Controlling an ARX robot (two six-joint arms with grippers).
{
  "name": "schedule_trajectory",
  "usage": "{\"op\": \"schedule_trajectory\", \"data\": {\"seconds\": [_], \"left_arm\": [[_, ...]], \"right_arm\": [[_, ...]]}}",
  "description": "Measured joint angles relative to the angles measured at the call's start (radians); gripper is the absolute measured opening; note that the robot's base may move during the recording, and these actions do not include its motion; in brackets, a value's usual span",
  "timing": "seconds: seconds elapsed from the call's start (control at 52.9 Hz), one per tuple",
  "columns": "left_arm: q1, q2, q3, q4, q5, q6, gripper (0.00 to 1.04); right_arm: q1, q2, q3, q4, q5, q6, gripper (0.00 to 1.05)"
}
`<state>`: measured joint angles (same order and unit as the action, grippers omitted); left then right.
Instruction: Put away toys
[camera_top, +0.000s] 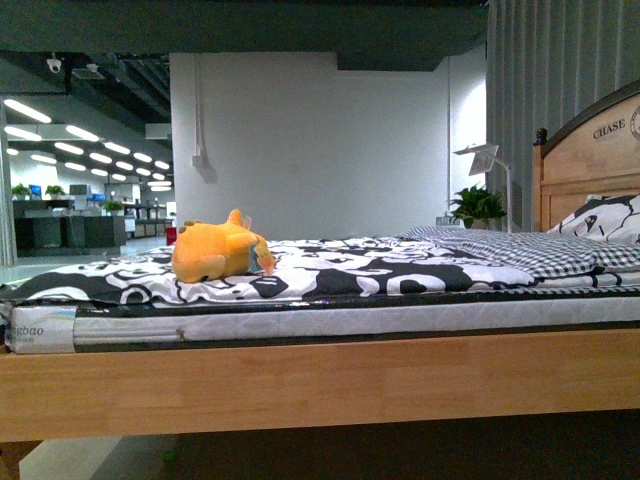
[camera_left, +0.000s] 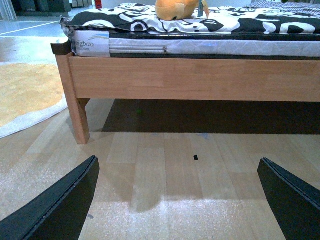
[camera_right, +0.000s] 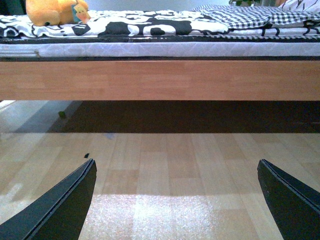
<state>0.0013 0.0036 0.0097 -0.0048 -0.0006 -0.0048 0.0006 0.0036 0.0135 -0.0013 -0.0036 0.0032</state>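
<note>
Left gripper (camera_left: 177, 159) and right gripper (camera_right: 176, 161) hung spread, empty; 1 plush toy (camera_top: 215, 252), centre-left, lay on bed (camera_top: 300, 385), not yet grasped.

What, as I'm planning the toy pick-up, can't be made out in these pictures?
Soft orange-yellow plush toy: top cropped by both wrist views' edges; its far side is hidden everywhere.
Black-and-white patterned pillow: cut off by the front view's right edge.
Under the wooden bed frame: dark shadow in both wrist views.
Left gripper and right gripper: only open fingertips show.
</note>
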Motion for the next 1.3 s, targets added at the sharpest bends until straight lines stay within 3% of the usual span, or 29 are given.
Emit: {"op": "schedule_trajectory", "data": {"seconds": [1.304], "left_arm": [[0.0, -0.001, 0.0, 0.0, 0.0, 0.0, 0.99]], "right_arm": [[0.0, 0.0, 0.0, 0.0, 0.001, 0.0, 0.98]]}}
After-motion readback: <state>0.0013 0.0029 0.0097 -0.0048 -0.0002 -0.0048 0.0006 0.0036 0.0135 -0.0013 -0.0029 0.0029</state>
